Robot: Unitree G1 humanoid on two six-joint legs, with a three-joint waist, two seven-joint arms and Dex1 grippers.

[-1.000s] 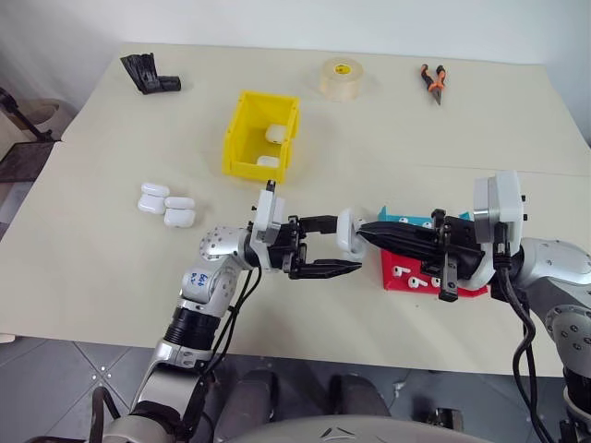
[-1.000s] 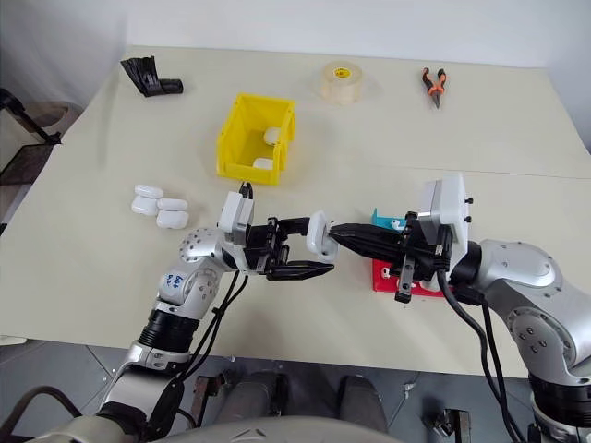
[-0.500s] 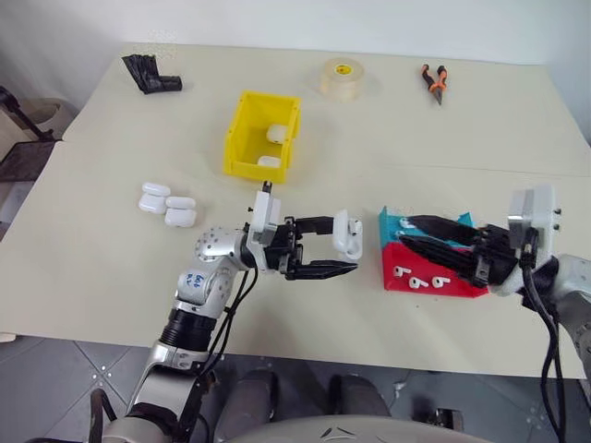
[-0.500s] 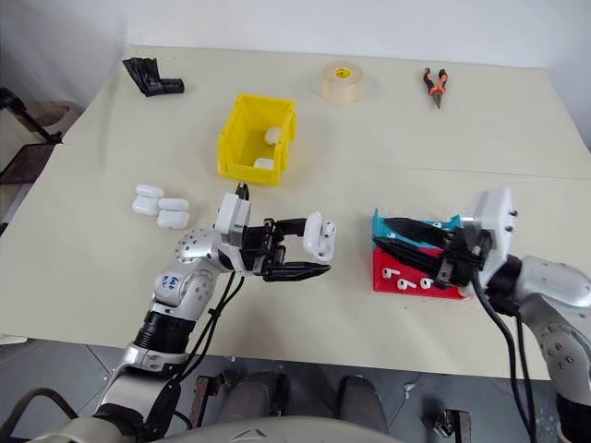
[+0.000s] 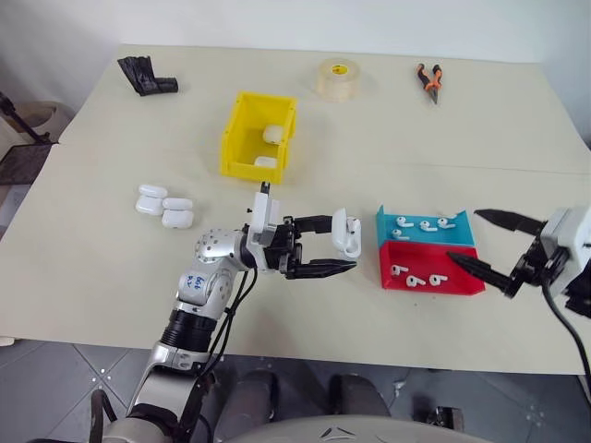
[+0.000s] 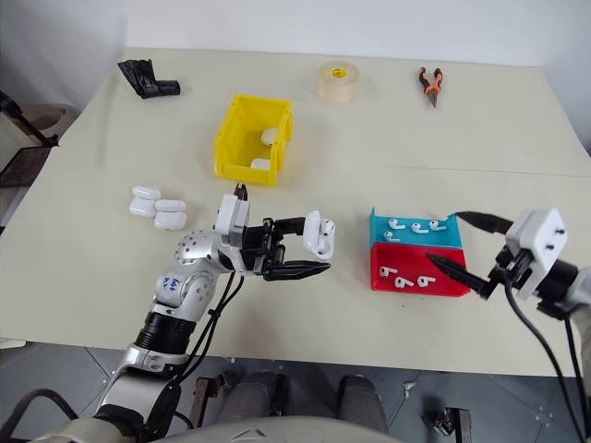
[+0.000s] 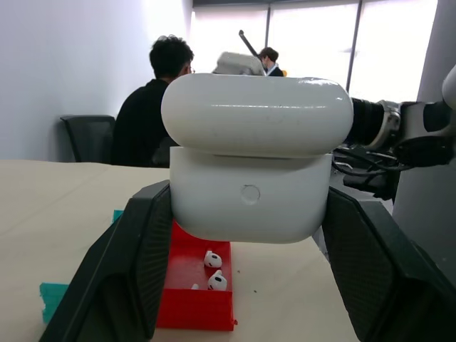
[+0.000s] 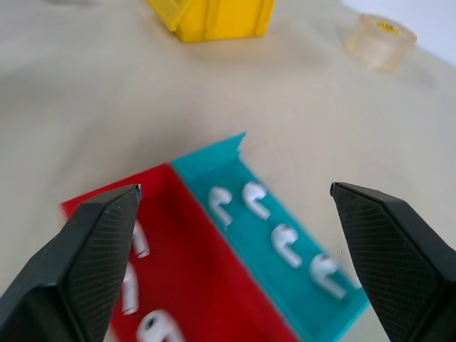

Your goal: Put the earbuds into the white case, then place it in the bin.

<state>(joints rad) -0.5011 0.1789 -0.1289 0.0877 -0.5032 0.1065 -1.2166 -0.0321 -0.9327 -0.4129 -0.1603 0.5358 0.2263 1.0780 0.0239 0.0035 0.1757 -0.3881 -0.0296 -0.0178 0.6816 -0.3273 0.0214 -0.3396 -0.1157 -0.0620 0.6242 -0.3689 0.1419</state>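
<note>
My left gripper (image 5: 343, 244) is shut on a white case (image 5: 347, 233), held above the table's middle with its fingers pointing right. In the left wrist view the case (image 7: 249, 114) sits between both fingers (image 7: 139, 249), lid on top over a visible seam. Earbuds (image 5: 420, 223) lie in the teal half of a low tray, and more earbuds (image 5: 412, 275) in its red half. My right gripper (image 5: 463, 235) stands open and empty at the tray's right end. The yellow bin (image 5: 235, 134) stands further back, left of centre, with two white cases inside.
The red and teal tray (image 5: 462, 282) lies right of centre. Two white cases (image 5: 164, 205) are grouped at the left. A tape roll (image 5: 337, 77), orange pliers (image 5: 429, 78) and a black object (image 5: 146, 74) lie along the far edge. People sit beyond the table (image 7: 153, 100).
My right gripper has let go of the case, drawn away to the right past the tray and opened wide. The left gripper keeps hold of the case in the same place.
</note>
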